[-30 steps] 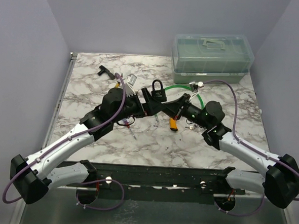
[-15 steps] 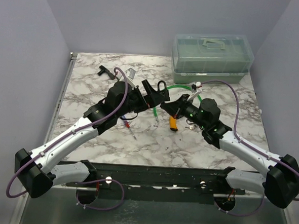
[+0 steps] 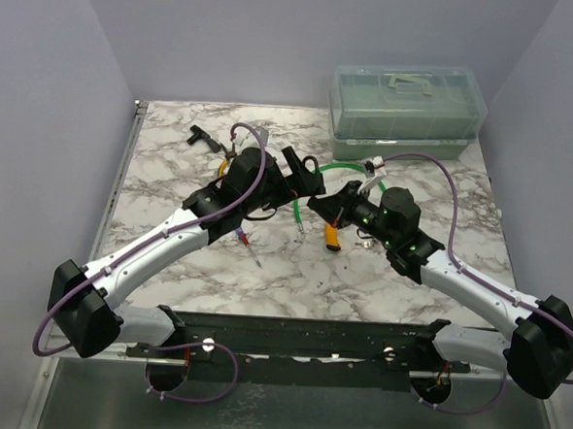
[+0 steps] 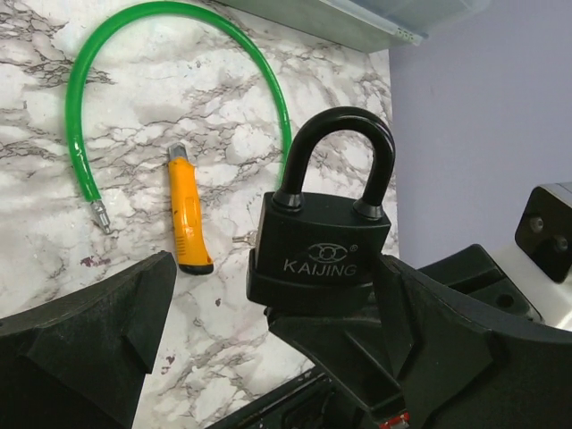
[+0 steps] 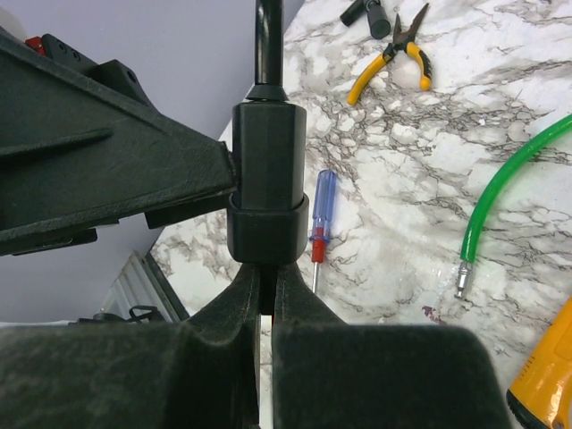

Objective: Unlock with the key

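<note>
- The black metal padlock with the round loop on top is up in the air. It is over the middle of the white marble surface, a bit nearer the far edge than the near edge.
- The right tool is clenched tight. Its tip sits right under the flat bottom of the padlock and touches it.
- The tiny flat silver key cannot be seen. My guess is that it is pinched in that shut tip and pushed up into the bottom of the padlock, but the fingers hide it.
- The left tool is spread wide and grips nothing. One of its fingers touches one side of the padlock, and there is a clear gap on the other side.
- What matters most is this: the padlock stands up across the tip of the right tool. Its long line — bottom to loop — stands at a steep angle to the tool's fingers. So turning the key looks like a swing of the right fingers around that long line, not a plain roll of the wrist.
- The right arm is the one at the keyhole end. The left arm is beside the padlock, and I think it must close on it so the padlock does not spin with the key.
- Both legs of the loop are down in the body, so the padlock looks locked.
- On the surface below lie a bent green plastic tube and an orange box cutter, well apart from both tools.
</note>
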Controlling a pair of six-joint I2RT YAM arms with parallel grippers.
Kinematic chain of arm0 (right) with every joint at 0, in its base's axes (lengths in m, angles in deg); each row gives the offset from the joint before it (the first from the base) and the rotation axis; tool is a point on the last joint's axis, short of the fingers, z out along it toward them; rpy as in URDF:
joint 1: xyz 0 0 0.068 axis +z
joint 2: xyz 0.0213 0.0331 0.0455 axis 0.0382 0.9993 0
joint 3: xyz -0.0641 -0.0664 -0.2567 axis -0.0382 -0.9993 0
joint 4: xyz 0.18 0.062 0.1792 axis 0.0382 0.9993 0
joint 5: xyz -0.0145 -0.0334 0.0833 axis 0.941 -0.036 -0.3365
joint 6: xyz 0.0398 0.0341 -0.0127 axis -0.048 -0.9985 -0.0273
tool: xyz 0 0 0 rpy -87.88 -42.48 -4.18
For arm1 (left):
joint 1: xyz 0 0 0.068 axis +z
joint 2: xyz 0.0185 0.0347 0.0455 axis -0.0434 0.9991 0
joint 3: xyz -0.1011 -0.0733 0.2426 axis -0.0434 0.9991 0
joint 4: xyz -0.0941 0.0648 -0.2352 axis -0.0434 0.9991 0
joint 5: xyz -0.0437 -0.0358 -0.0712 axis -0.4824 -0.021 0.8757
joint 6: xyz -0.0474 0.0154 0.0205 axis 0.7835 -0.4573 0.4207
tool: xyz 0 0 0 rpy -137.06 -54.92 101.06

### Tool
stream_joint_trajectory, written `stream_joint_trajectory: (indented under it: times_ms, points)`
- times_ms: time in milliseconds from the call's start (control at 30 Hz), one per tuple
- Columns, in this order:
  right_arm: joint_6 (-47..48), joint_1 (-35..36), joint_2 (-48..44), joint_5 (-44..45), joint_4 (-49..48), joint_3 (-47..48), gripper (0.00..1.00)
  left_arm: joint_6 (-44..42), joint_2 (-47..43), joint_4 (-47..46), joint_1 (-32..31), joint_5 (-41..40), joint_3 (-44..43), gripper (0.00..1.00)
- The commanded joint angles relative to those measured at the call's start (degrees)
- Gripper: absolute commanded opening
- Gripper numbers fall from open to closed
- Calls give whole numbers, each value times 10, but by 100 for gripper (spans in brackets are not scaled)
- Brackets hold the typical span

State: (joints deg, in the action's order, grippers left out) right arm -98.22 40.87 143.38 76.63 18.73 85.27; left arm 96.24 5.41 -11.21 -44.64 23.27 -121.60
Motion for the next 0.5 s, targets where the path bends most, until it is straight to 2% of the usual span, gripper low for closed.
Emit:
stream_joint_trajectory:
  times_ms: [0,467]
  points:
    - [8,6,-3,-4,-44,33,0,-12,18,3,-5,-10,-32,98]
    - [11,12,25,-11,-37,57,0,-9,32,-8,-8,-17,-31,92]
